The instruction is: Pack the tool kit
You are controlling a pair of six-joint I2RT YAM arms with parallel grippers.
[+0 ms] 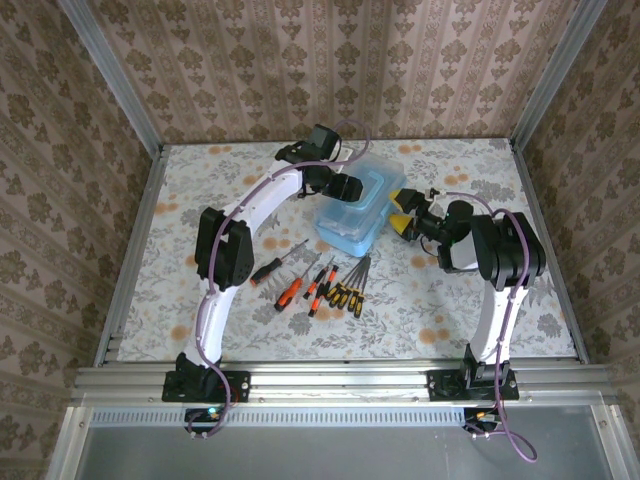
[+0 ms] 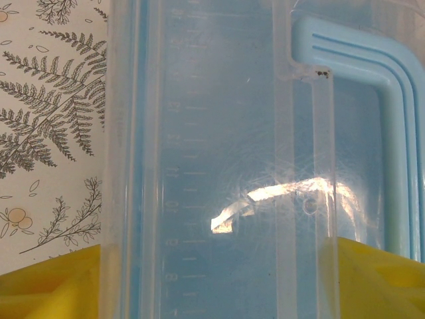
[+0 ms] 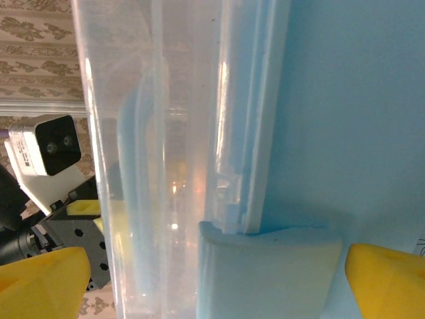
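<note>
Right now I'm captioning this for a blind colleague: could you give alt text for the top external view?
Two robot arms meet at a pale blue tool box on a floral table, left pincer at its left side, right pincer at its right end. Loose screwdrivers lie in a row nearer the arm bases.

Bright, even light (glare streaks the box (image 2: 219,159)).
</note>
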